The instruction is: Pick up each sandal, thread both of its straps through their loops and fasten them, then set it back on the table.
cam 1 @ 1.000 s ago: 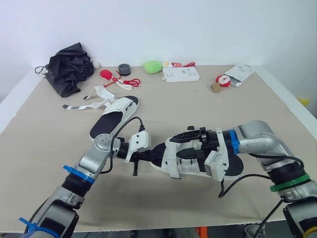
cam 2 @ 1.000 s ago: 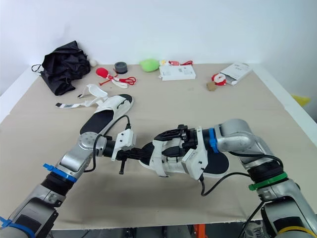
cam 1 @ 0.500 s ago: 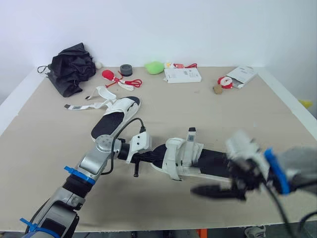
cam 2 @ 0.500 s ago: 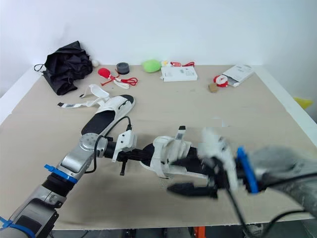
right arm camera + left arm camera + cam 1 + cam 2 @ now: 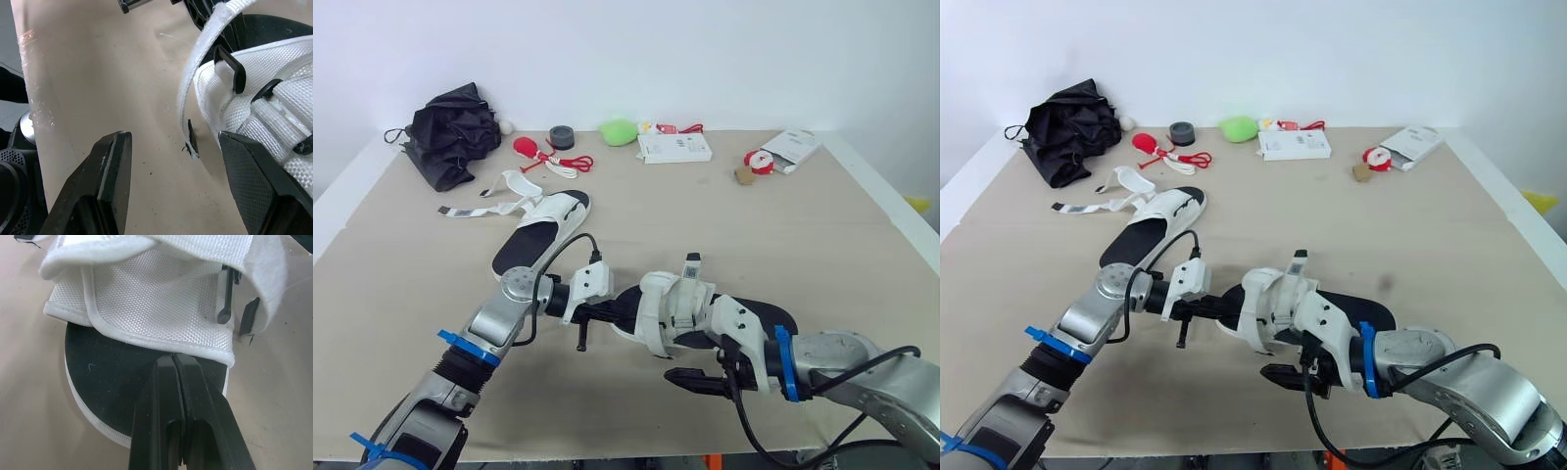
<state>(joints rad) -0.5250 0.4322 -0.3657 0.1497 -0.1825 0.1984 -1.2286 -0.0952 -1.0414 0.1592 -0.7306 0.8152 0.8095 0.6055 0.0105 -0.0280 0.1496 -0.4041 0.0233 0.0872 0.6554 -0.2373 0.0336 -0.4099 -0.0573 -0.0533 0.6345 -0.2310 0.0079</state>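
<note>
A white-strapped sandal with a black sole lies on the table near the front. One strap end sticks up from it. My left gripper is shut at its toe, its tips resting on the insole against the front strap's edge. My right gripper hovers low beside the sandal's near side, open, not touching it. In the right wrist view a loose strap hangs between its spread fingers. The second sandal lies further back on the left with its straps undone.
Along the back of the table are a black crumpled bag, a red item with cord, a grey roll, a green object, a white box and a white packet. The table's front edge runs nearer to me than my right gripper.
My right gripper swung off the near sandal toward the table's front and now stands open beside it. The sandal dropped flat. My left gripper stayed at the toe.
</note>
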